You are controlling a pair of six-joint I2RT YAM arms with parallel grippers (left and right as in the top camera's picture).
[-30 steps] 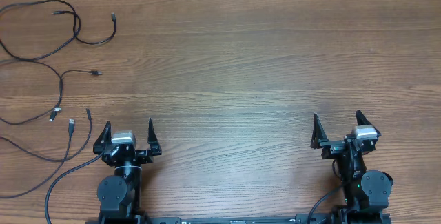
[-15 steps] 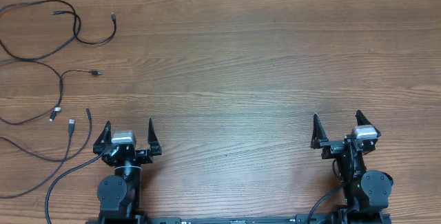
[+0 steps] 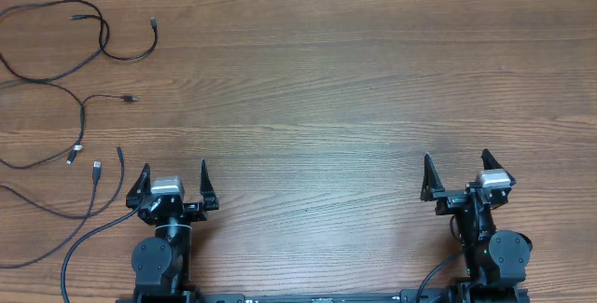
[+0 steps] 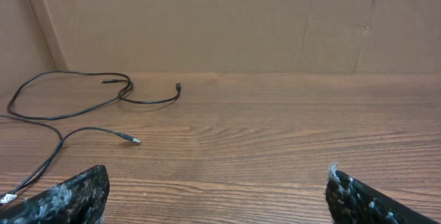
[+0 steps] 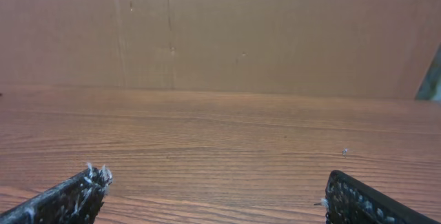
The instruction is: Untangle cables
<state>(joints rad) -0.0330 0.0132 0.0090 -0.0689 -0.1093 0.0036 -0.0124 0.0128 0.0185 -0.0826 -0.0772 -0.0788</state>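
Note:
Three thin black cables lie spread apart on the left of the wooden table. One point(image 3: 56, 47) loops at the far left, also in the left wrist view point(image 4: 76, 107). A second point(image 3: 84, 107) runs from a small plug to a silver tip near the left edge. A third point(image 3: 89, 212) curves along the front left with a silver plug. My left gripper point(image 3: 174, 170) is open and empty at the front left, right of the third cable. My right gripper point(image 3: 457, 160) is open and empty at the front right. No cable shows in the right wrist view.
A brown cardboard wall point(image 4: 227, 24) stands along the table's far edge and the left side. It also shows in the right wrist view point(image 5: 227, 31). The bare wooden tabletop point(image 3: 354, 89) stretches across the middle and right.

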